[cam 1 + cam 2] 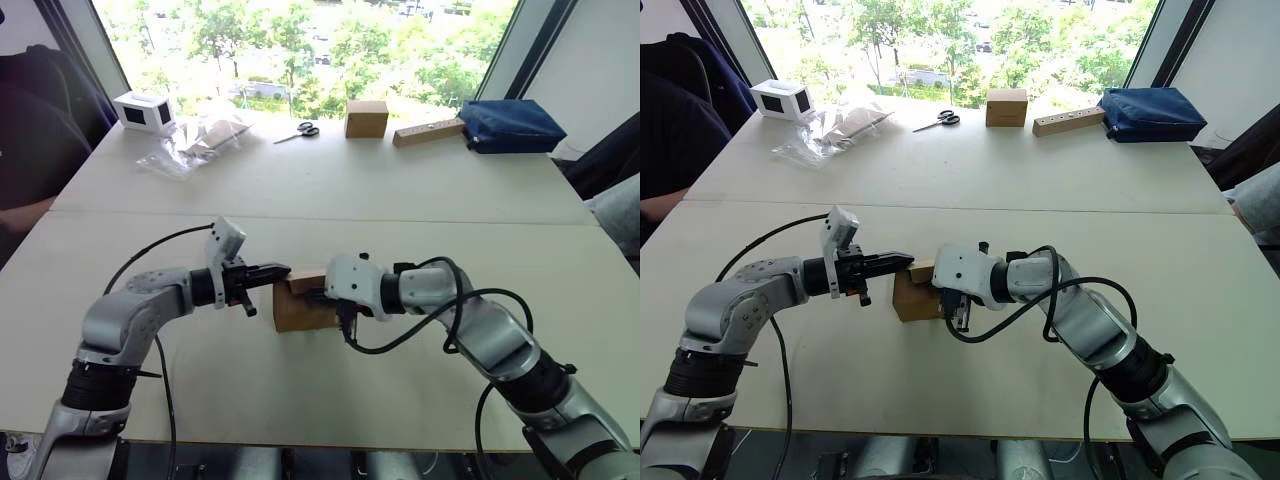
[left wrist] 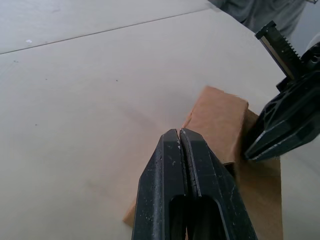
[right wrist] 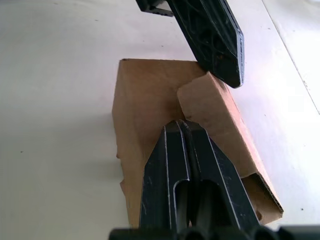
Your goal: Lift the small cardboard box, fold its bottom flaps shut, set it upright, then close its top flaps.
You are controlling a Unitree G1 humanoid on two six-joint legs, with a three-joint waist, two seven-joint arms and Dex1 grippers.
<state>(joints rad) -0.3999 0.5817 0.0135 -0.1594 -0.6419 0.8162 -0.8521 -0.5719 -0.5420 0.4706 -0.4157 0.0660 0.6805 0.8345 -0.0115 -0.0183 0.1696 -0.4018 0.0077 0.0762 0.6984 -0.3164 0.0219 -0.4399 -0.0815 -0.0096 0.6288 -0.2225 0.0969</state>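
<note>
Pale table [image 1: 420, 230] under the window carries the small cardboard box [image 1: 300, 312] between my pincers. Both my left gripper [image 1: 280, 271] and right gripper [image 3: 186, 125] are pressed together, empty, tips on the top flaps [image 3: 212, 112]. I'd press evenly so neither flap springs up.

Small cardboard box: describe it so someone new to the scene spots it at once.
On the near half of the white table, between the two arms, sits the box. The left tool and right tool, both shut, press its raised flaps. Unlike the smooth closed cube at the far edge, it is rougher, with a flap ajar.
</note>
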